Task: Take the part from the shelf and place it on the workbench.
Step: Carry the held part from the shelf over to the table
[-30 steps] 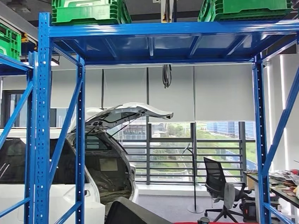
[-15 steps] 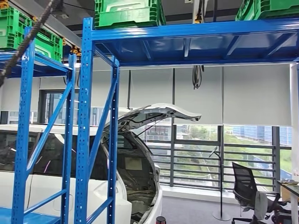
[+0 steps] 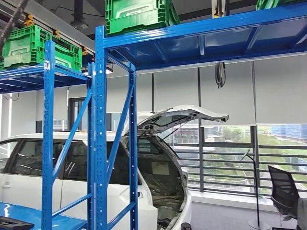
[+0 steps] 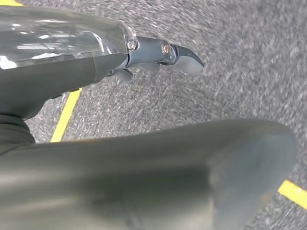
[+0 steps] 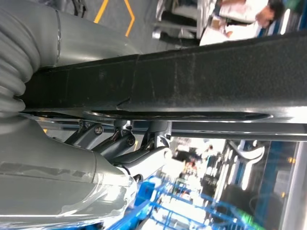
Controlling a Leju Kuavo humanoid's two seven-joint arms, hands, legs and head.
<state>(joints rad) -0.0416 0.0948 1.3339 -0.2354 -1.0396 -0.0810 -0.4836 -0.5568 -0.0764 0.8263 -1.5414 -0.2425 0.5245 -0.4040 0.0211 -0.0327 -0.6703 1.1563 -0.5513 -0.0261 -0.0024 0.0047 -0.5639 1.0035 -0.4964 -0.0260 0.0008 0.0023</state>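
In the right wrist view a long black flat part (image 5: 203,76) runs across the picture. My right hand (image 5: 119,143) grips it, grey thumb on one face and dark fingers against the other. My left hand (image 4: 155,52) hangs over grey speckled floor with its fingers apart and nothing in it. The blue shelf rack (image 3: 99,124) stands ahead and to the left in the head view. A dark flat item (image 3: 14,224) lies on its low blue shelf at the bottom left corner.
Green crates (image 3: 139,14) sit on the rack's top level, and another green crate (image 3: 40,45) tops the neighbouring rack. A white car (image 3: 159,158) with its tailgate raised stands behind the racks. An office chair (image 3: 284,189) is at the right. Yellow floor lines (image 4: 67,115) show below.
The whole head view has slid to the right: the camera has turned left. More of the left rack and the car now show, and the dark shape at the bottom edge is gone.
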